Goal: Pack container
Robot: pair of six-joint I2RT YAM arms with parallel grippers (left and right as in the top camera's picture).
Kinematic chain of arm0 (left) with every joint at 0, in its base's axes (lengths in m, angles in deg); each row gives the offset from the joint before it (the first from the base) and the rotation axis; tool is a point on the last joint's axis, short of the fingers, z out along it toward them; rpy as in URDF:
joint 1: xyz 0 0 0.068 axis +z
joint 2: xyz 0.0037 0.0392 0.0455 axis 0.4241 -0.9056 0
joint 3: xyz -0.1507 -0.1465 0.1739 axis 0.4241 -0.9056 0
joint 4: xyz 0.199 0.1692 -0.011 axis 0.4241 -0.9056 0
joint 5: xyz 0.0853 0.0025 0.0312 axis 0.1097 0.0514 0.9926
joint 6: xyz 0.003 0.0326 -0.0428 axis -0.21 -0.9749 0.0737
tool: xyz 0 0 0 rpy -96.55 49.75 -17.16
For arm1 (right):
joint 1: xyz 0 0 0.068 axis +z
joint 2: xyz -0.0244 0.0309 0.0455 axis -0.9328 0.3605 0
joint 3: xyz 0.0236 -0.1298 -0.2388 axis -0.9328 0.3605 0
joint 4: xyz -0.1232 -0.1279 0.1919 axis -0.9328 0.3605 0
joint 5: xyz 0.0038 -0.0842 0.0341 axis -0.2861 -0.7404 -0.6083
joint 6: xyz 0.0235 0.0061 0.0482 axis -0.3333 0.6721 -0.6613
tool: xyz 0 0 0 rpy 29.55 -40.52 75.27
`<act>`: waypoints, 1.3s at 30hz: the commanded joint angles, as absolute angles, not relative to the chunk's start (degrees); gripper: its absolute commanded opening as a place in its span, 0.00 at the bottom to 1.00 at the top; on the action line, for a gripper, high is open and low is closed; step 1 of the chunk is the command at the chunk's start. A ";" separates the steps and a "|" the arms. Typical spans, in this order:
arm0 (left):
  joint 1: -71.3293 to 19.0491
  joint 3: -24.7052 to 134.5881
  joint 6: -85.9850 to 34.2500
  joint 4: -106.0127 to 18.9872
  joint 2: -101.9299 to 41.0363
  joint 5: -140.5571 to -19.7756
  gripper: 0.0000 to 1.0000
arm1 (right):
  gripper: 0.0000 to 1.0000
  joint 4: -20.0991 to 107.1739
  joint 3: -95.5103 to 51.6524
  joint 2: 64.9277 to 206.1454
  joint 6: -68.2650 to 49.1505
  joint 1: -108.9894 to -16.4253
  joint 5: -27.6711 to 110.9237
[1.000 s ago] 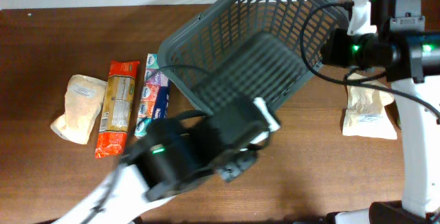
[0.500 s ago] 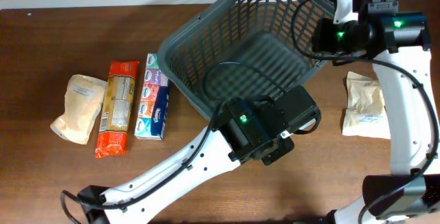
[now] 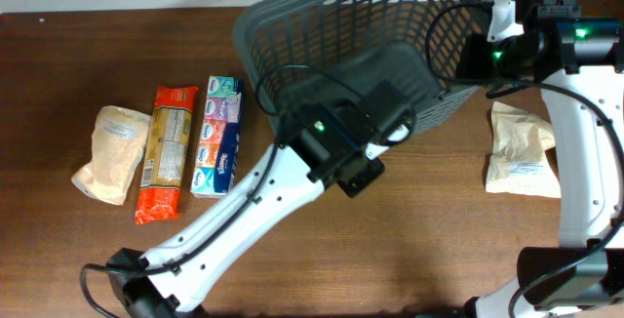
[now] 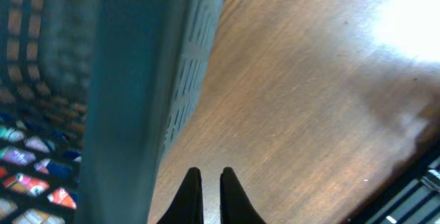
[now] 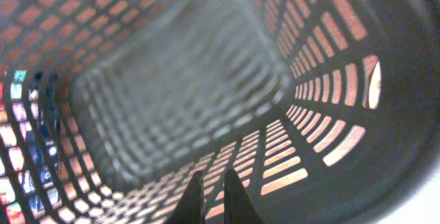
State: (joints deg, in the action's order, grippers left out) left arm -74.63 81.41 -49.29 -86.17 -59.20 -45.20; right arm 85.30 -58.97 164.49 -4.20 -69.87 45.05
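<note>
Reaching diagonally from the near left, left gripper [image 4: 210, 198] jaws almost together on nothing, just beside the outer wall of the container [image 3: 322, 35], set far centre-right on the table [image 3: 439, 259], right gripper [image 5: 212, 196] jaws likewise nearly closed, empty, pointing into its lattice interior

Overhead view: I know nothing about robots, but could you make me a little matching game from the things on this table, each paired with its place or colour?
Things:
1. basket
2. red packet
3. tissue pack
4. white pouch

Place or colour:
A. lies on the right side of the table
B. dark grey, with slotted walls
C. lies between the beige pouch and the tissue pack
D. the one in the left row closest to the basket

Pairs: 1-B, 2-C, 3-D, 4-A
</note>
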 commanded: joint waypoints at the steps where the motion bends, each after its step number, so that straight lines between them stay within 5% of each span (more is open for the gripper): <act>1: -70.63 80.73 -50.45 -86.49 -59.64 -43.64 0.02 | 0.04 87.61 -59.38 164.88 -3.37 -70.46 43.43; 22: -60.93 80.75 -47.15 -94.23 -53.69 -44.15 0.02 | 0.04 85.54 -60.85 152.12 -3.00 -70.61 43.19; 29: -58.35 80.75 -40.15 -93.10 -38.28 -39.12 0.16 | 0.04 83.02 -61.11 150.17 -8.66 -81.06 42.62; 39: -44.73 80.73 -38.77 -94.63 -33.21 -36.67 0.17 | 0.04 77.80 -61.11 159.68 -7.96 -90.43 43.84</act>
